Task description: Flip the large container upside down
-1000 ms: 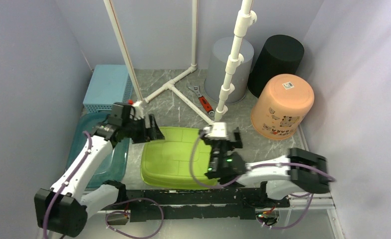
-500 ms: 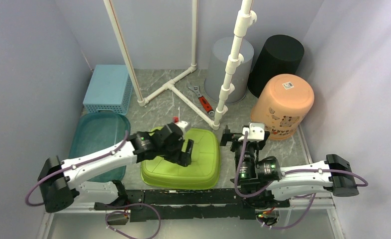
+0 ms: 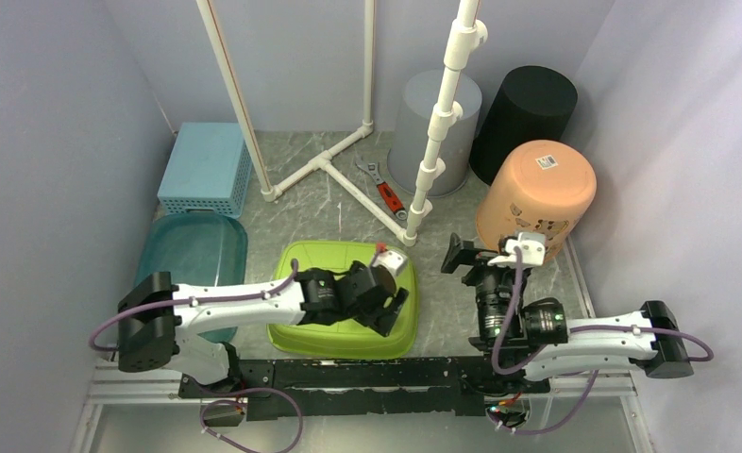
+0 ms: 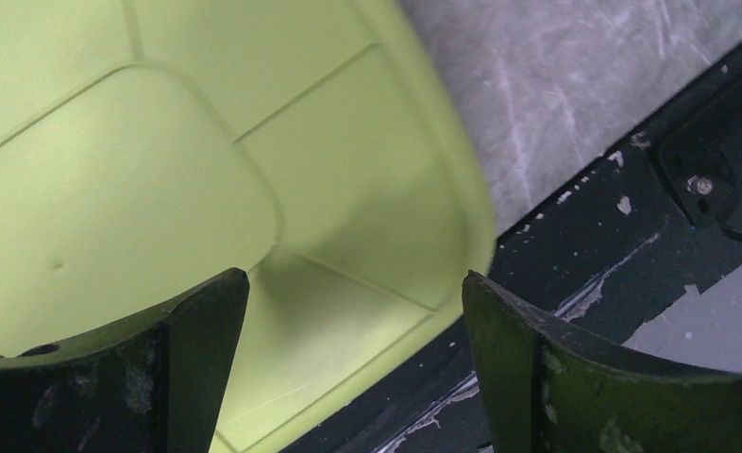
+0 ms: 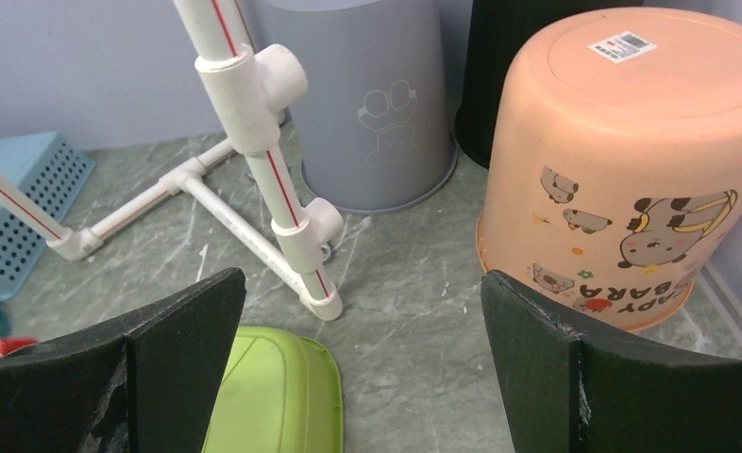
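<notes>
Right wrist view: the orange bucket (image 5: 622,160) stands base-up, with a barcode sticker (image 5: 622,44) on its bottom and cartoon animals above inverted lettering ending in "BARA". The grey bucket (image 5: 367,104) beside it bears a faint bear outline. Grey marbled table (image 5: 424,311), pale lilac wall (image 5: 84,57). My right pincer (image 5: 362,288) gapes wide, holding nothing. My left pincer (image 4: 353,293), fingers apart too, hangs over the near right corner of the green container (image 3: 325,260), which lies apparently base-up between my arms.
</notes>
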Robot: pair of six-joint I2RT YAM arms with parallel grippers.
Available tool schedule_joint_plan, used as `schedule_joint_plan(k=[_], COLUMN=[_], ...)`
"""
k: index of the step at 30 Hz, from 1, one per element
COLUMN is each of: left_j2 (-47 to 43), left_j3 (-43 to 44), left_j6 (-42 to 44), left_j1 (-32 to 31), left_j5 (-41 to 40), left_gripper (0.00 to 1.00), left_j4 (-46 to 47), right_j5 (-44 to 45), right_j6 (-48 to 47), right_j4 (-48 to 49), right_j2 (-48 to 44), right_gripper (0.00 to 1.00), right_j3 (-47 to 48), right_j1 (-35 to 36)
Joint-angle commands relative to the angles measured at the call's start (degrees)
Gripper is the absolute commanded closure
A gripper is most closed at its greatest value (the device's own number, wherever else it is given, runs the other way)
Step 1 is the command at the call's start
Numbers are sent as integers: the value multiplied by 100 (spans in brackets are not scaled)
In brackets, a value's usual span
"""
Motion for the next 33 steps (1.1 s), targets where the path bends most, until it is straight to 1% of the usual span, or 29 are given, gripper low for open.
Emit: schedule_joint_plan(k=[1, 2, 4, 8, 12, 14, 17, 20, 22, 27, 29, 31, 33], left_j2=[347, 491, 846, 1535, 1958, 2043, 1984, 1798, 1628, 1370, 1345, 1275, 1134], left_j3=[459, 509, 619, 958, 1210, 1193, 1054, 842, 646, 509, 518, 536, 559], left_j6=[418, 429, 391, 285, 149, 106, 179, 275, 321, 439, 408, 412, 570], left_j1=[-439, -492, -532, -549, -550, -547, -538, -484, -406, -277, -126, 22, 50], left_j5=[-487, -576, -791, -1299, -1769, -1910, -2035, -2077, -2039, -1892, -1732, -1594, -1469], left_gripper=[11, 10, 10, 10, 9, 9, 10, 10, 11, 9, 9, 9, 9], left_j4=[356, 327, 174, -316, -836, -938, -874, -744, -616, -447, -375, -291, -154], right_j5=[1013, 1013, 1013, 1013, 1013, 1013, 1013, 1013, 1013, 1013, 1013, 1013, 1013], right_j6=[621, 815, 1005, 892, 917, 926, 838, 645, 622, 651, 623, 413, -43], right_j4=[159, -164, -344, -127, -215, -264, -130, 329, 458, 323, 146, 162, 440], right_j2=[-307, -356, -441, -538, -509, -436, -336, -287, -281, -170, -42, 137, 372], right_gripper=[0, 0, 0, 0, 0, 0, 0, 0, 0, 0, 0, 0, 0], right_j3=[8, 8, -10, -78, -15, 13, -2, -70, -107, -36, 50, 136, 273], right_j1=[-8, -12, -12, -10, -11, -10, -12, -8, -4, -14, -17, -29, -23])
